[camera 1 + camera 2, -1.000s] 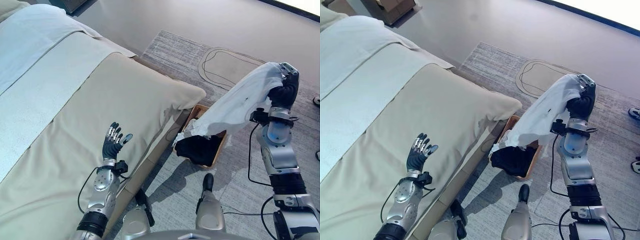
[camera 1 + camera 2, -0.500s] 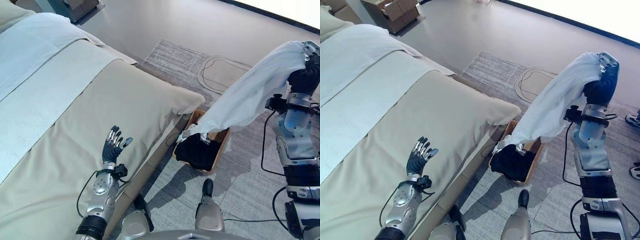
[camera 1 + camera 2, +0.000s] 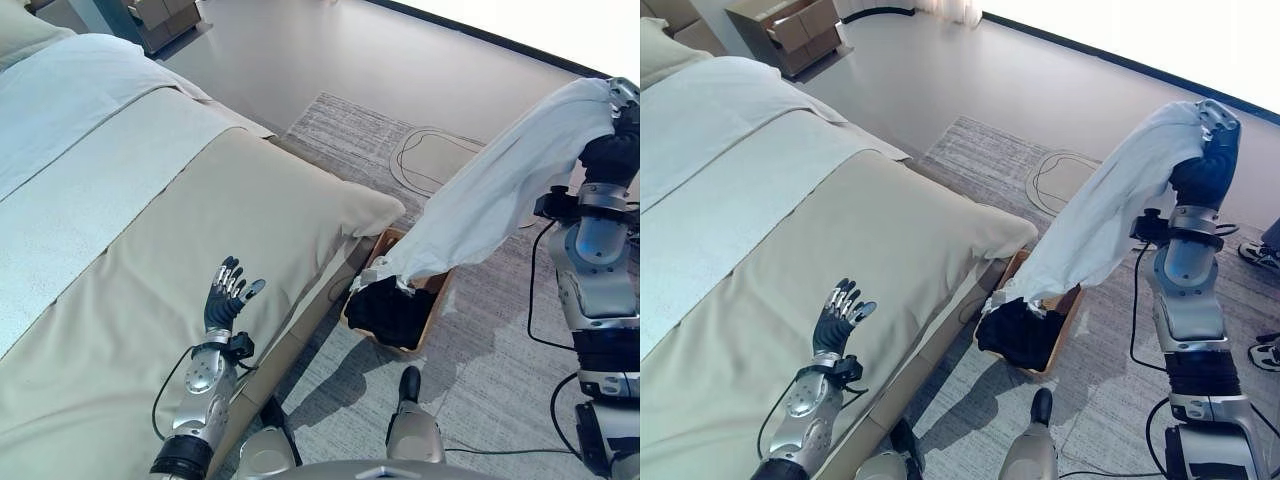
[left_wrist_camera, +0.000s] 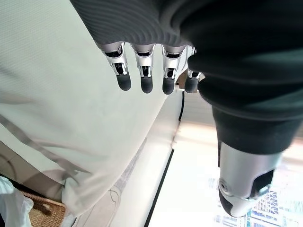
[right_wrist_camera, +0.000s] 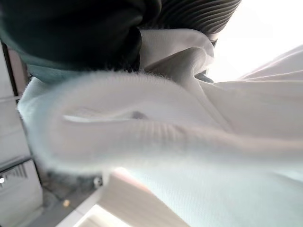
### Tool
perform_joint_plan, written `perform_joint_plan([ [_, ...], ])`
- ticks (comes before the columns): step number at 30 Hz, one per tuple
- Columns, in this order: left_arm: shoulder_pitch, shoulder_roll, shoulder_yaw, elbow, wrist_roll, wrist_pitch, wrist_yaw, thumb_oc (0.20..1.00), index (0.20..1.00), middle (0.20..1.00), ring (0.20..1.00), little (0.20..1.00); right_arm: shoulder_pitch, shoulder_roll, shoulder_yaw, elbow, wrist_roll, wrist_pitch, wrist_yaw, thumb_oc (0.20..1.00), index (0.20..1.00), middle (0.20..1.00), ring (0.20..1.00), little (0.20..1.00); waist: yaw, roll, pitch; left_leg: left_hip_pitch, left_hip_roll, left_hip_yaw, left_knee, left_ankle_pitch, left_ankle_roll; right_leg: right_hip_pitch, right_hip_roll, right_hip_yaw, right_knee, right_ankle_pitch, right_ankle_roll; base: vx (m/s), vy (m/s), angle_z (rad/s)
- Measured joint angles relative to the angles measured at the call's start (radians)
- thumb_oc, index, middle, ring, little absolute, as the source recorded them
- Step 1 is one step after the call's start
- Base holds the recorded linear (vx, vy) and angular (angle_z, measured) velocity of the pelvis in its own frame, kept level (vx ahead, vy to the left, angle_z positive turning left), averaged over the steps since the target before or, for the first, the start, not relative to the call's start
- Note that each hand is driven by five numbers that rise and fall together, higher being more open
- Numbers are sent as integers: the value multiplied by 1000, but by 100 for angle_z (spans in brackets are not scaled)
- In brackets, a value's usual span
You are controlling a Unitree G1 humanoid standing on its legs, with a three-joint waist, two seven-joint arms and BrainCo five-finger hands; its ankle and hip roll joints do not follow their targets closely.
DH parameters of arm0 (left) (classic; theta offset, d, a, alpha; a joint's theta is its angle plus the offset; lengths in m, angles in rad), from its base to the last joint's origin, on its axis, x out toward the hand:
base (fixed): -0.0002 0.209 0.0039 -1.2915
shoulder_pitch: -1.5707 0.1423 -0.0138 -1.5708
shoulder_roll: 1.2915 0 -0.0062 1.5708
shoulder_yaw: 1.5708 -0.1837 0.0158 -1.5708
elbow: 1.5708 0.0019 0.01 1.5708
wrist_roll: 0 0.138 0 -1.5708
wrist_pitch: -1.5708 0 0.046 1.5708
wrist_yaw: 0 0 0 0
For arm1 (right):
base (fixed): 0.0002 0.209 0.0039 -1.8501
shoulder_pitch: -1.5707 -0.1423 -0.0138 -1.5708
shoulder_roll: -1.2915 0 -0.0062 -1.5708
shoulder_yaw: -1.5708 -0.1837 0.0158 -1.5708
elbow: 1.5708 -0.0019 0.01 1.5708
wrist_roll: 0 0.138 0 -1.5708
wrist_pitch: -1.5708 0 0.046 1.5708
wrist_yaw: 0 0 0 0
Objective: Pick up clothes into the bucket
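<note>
1. Up high at the robot's right: right hand (image 3: 1206,160), raised well above the floor with a white garment (image 3: 500,200) draped over it (fingers buried in the cloth in the right wrist view, so curled or straight, cannot tell).
2. Hanging from that hand in a long slant down toward the bed side: the white garment, lower end reaching the wicker basket (image 3: 432,318) and touching the dark clothes (image 3: 388,310) already lying inside.
3. Standing on the grey rug (image 3: 480,370), just beside the corner of the bed (image 3: 150,200): the basket, tucked close to the beige cover (image 3: 200,260).
4. Over the beige cover, near its edge: left hand (image 3: 222,297), palm free, fingers (image 4: 144,78) straight and slightly spread, holding nothing.
5. Farther off on the floor by the wall: a small bedside cabinet (image 3: 790,30).
</note>
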Motion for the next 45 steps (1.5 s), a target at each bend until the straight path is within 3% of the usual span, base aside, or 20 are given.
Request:
perform_joint_plan([
  [8,3,0,8,0,-7,1,0,1000,1000,1000,1000,1000,-41,-45,0,-1,60,-3,8,200,200,200,200,200,-2,-4,-4,18,0,0,-5,0,0,19,1,-2,-5,0,0,0,0,0],
  [18,13,3,8,0,-19,8,-1,1000,1000,1000,1000,1000,-199,-178,19,0,145,-28,41,200,200,200,200,200,0,-37,-30,32,1,0,-5,0,0,33,3,-3,-7,0,0,0,0,0],
  [24,21,4,24,3,-20,10,-2,1000,1000,1000,1000,1000,-283,-280,104,6,160,-36,60,200,200,200,200,200,-2,-50,-56,37,5,-4,-8,0,0,49,9,-12,-23,3,3,1,-1,1],
  [34,41,4,35,4,-32,11,-8,1000,1000,1000,1000,1000,-287,-253,123,4,168,-44,87,200,200,200,200,200,-1,-68,-73,36,8,-7,-8,0,0,52,13,-15,-25,3,3,0,0,0],
  [45,53,4,34,3,-39,20,-7,1000,1000,1000,1000,1000,-106,-29,185,1,104,-7,128,200,200,200,200,200,4,-66,-73,29,8,-10,-8,0,0,46,13,-17,-26,3,2,-7,1,0],
])
